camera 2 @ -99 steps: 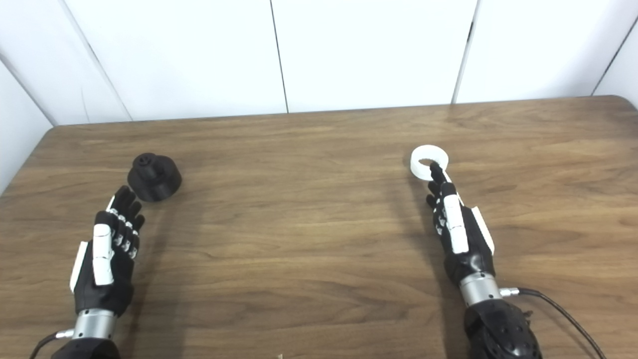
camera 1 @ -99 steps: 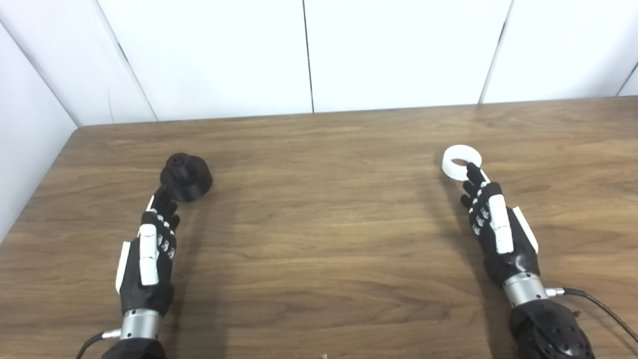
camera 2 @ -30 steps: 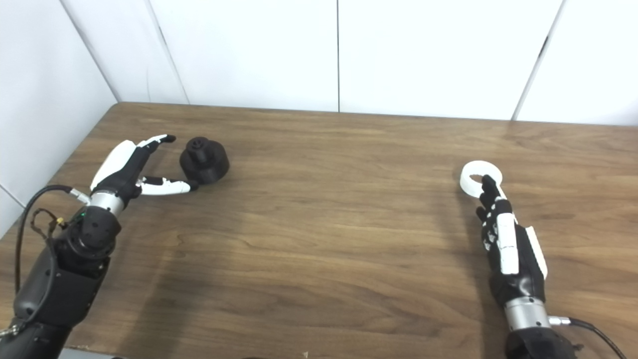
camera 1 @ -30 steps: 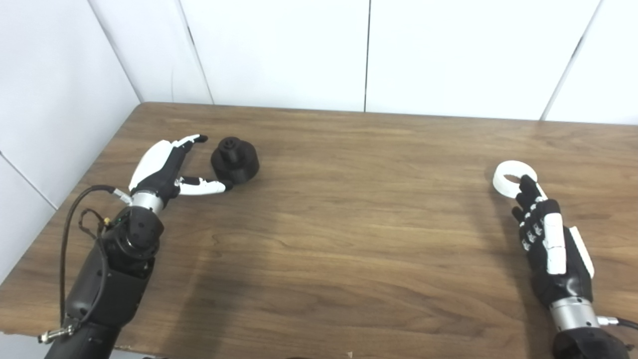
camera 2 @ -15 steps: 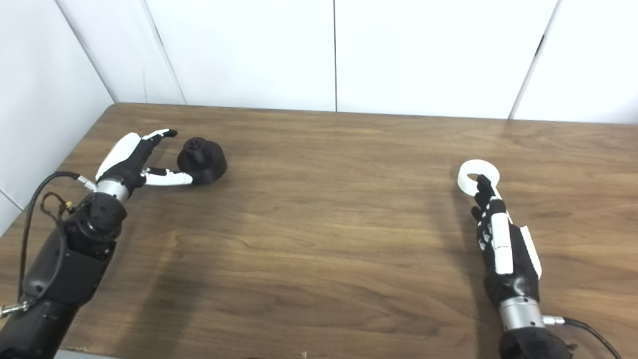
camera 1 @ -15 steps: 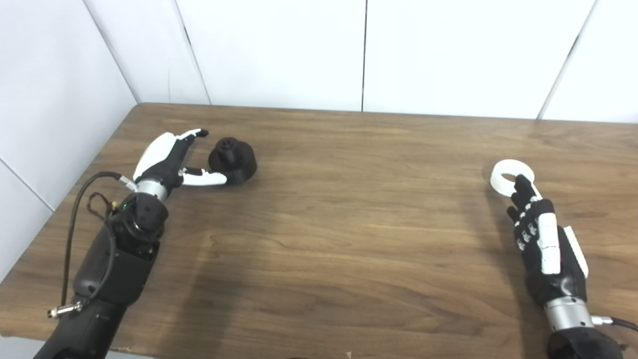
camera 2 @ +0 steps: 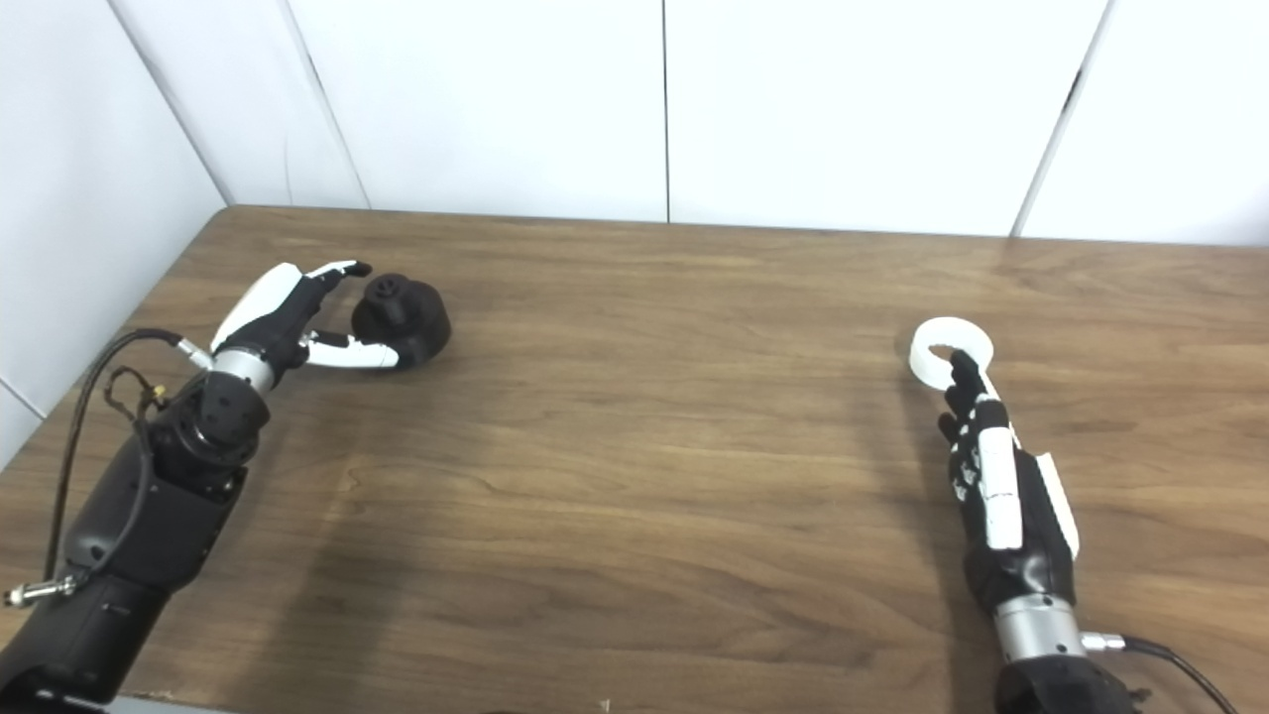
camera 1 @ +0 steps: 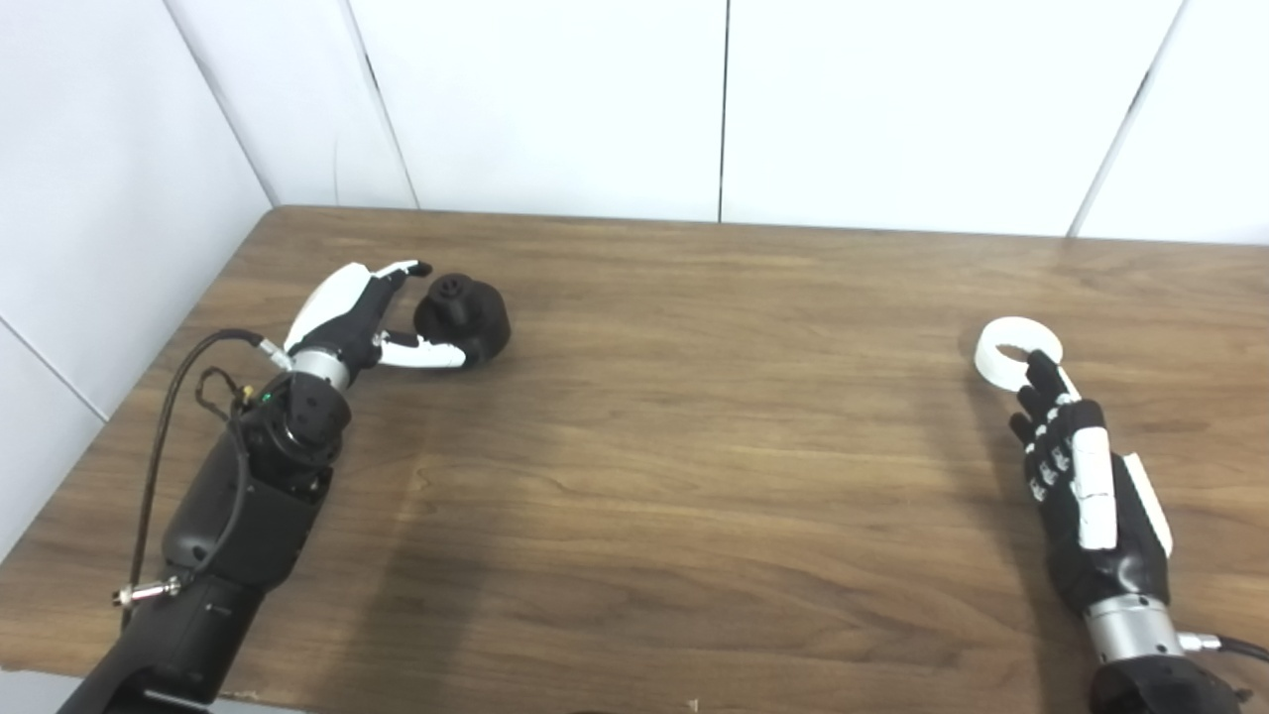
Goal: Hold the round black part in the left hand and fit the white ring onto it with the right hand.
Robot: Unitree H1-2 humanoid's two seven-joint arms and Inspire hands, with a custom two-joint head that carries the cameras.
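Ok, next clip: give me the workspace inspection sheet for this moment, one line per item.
Surface: wooden table, bare across the middle.
Job's things: round black part stands near the far left corner; white ring lies flat at the right. Not yet joined.
Clutter: nothing seen.
Hands: left hand open, fingers and thumb spread on either side of the black part, not closed on it. Right hand flat and open, fingertips at the ring's near edge; contact cannot be told.
Cables: black cable loops beside the left forearm; another leaves the right wrist.
Surroundings: white wall panels behind and to the left.
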